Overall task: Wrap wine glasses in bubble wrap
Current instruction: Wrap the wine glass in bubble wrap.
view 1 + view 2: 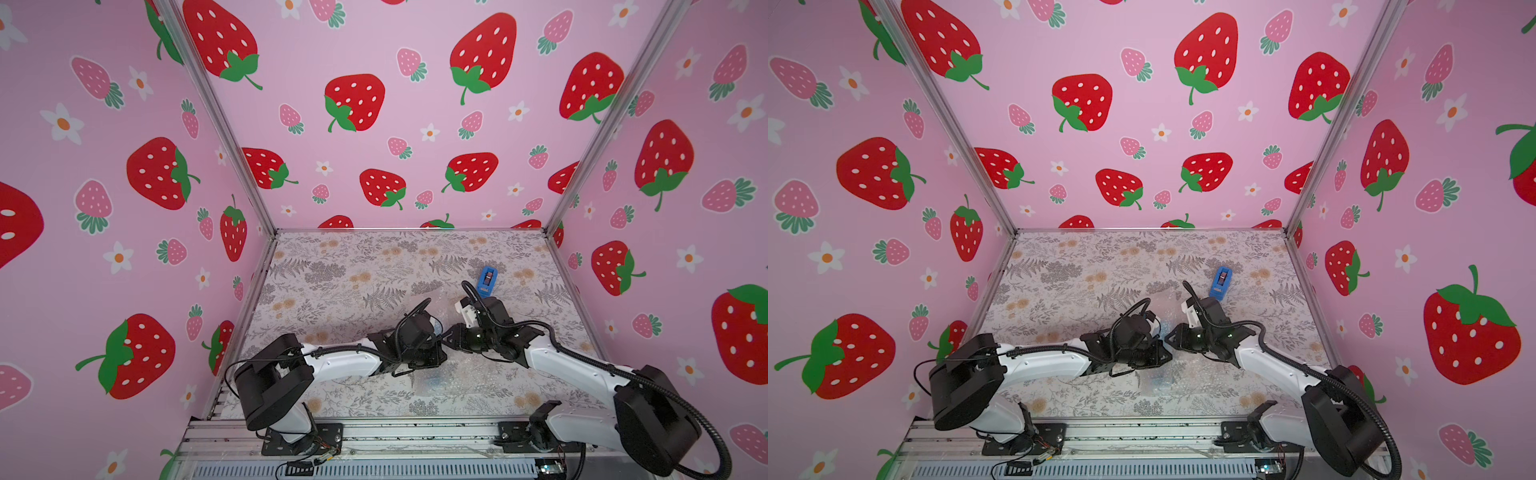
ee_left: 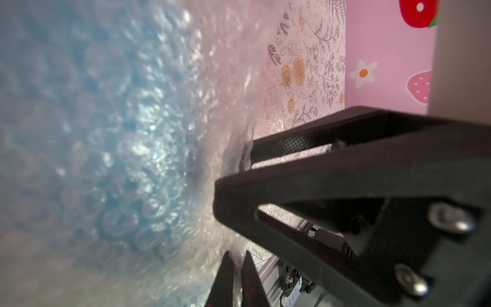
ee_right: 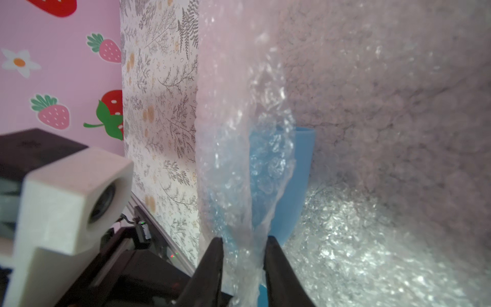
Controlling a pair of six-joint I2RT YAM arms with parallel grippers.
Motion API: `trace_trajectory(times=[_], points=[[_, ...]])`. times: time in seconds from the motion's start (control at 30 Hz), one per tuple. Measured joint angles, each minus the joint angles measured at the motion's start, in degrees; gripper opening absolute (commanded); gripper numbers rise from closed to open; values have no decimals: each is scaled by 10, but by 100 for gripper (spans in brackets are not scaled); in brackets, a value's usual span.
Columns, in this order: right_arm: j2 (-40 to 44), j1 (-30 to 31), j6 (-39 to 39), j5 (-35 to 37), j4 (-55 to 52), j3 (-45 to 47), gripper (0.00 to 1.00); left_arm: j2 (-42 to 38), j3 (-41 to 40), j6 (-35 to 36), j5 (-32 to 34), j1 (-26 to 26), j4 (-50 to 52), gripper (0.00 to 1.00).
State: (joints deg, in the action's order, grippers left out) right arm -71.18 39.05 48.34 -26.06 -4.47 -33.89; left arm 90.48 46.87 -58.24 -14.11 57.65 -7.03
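Goblet [image 1: 434,379] shows in a top view as a pale blue blur under the bubble wrap [image 1: 467,384], where both arms meet. Left wrist view: left pincer [image 2: 237,265], nearly closed, nips crinkly film. Right wrist view: right pincer [image 3: 243,240], half apart, straddles a raised fold, grip unclear; smooth tapered cup lies lengthwise straight ahead.

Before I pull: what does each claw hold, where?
Only the left claw pinches the clear bubble wrap sheet, by its edge; right claw is still closing around a bunched fold by the light blue goblet.
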Motion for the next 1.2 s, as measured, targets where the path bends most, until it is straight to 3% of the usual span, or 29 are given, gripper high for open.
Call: trace_trajectory(times=[0.17, 0.4, 0.47, 0.77, 1.2], points=[[0, 0, -7, 9, -11, 0, 5, -8, 5, 7, 1, 0, 15, 48], [8, -3, -25, 32, -49, 0, 1, -104, 10, 48, 32, -1, 84, 82], [13, -8, -32, 38, -57, 0, 1, -137, 10, 65, 50, -6, 101, 87], [11, -24, -50, 52, -64, 3, 0, -145, -11, 135, 80, -65, 116, 96], [-36, -28, -51, 59, -21, 11, 0, -61, -71, 100, -13, -120, 22, 99]])
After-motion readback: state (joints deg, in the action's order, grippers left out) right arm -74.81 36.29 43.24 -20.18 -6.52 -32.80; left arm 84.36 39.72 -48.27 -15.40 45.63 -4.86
